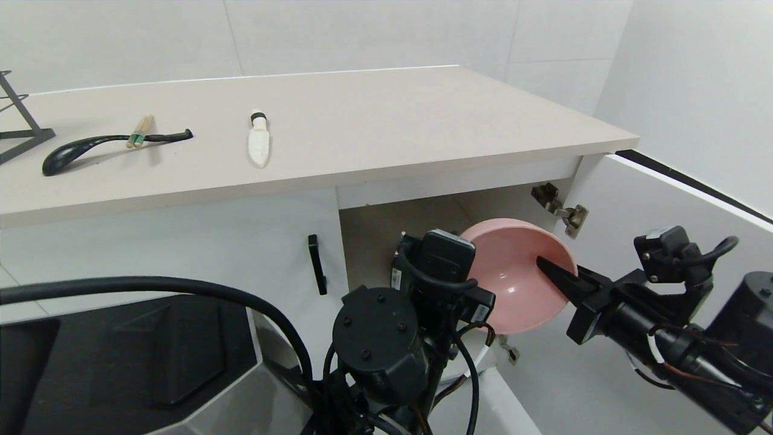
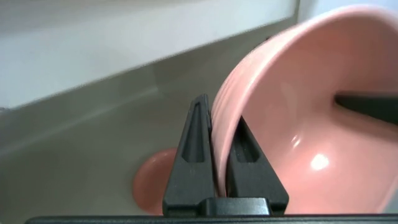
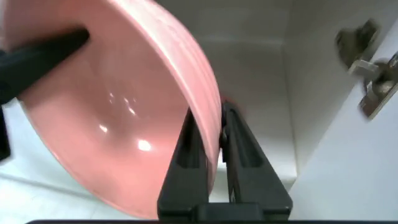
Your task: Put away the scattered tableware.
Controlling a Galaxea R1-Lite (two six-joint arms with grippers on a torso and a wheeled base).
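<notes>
1. While you hold it between both arms, the glossy pink round bowl [image 1: 513, 284] hangs tilted on its side at the mouth of the open lower cabinet [image 1: 386, 229], with its hollow turned toward the head camera.
2. Its inside is smooth and shiny with bright glints. Faint ridges ring the outside wall below the rim.
3. Your left gripper [image 2: 219, 118] pinches the rim, with one black tapered finger inside the bowl and one outside.
4. Your right gripper [image 3: 209, 115] pinches the opposite rim the same way, its inner finger lying against the bowl's inside.
5. On the matte beige countertop [image 1: 392, 115] above, you see a black curved ladle [image 1: 72, 151] and a pair of wooden chopsticks with green ends [image 1: 139, 132] lying across its handle. A cream-white knife-shaped utensil with a black band [image 1: 259, 139] lies apart from them.
6. Your white cabinet door [image 1: 658, 199] stands swung open on the right, with its metal hinge [image 1: 561, 211] exposed.
</notes>
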